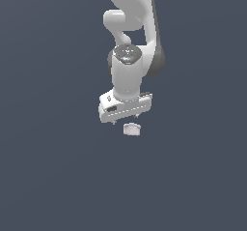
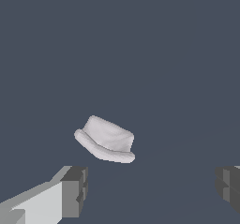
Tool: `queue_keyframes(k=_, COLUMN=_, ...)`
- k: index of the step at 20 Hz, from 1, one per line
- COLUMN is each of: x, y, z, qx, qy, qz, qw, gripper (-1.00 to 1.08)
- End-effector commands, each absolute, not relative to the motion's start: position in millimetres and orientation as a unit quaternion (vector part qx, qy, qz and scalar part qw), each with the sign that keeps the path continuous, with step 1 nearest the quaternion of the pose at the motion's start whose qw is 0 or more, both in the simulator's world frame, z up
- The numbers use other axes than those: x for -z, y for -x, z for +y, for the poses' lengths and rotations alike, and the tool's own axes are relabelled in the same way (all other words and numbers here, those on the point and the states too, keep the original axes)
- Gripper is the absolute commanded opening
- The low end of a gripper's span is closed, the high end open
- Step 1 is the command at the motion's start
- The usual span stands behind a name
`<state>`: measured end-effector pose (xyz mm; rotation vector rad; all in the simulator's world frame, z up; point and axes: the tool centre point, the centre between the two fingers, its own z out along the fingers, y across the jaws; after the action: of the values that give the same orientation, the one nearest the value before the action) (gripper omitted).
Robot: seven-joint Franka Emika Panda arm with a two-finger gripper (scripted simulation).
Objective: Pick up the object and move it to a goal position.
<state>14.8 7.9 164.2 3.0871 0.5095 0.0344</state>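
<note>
The object (image 1: 131,129) is a small whitish-grey squat lump with a flat top and a flared rim, lying on the dark grey floor. In the exterior view it sits just below my white gripper (image 1: 125,121), whose short fingertips hang slightly above it. In the wrist view the object (image 2: 106,139) lies ahead of the two grey fingertips (image 2: 75,190), nearer one finger than the other, and not between them. My gripper (image 2: 152,188) is open wide with nothing held.
The floor (image 1: 53,167) is a plain dark grey-blue surface all around. The white arm (image 1: 130,22) rises behind the gripper toward the top of the exterior view.
</note>
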Motion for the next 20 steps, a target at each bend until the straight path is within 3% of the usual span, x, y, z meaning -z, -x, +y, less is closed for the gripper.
queue_keyframes(k=1, x=-160, y=-14, z=10, qx=-0.009, qy=-0.98, qz=0.198, qw=0.007, gripper=1.0)
queue_keyframes(k=20, x=-131, y=-4, z=26, qx=-0.001, qy=-0.888, qz=0.46, qw=0.006, gripper=1.0)
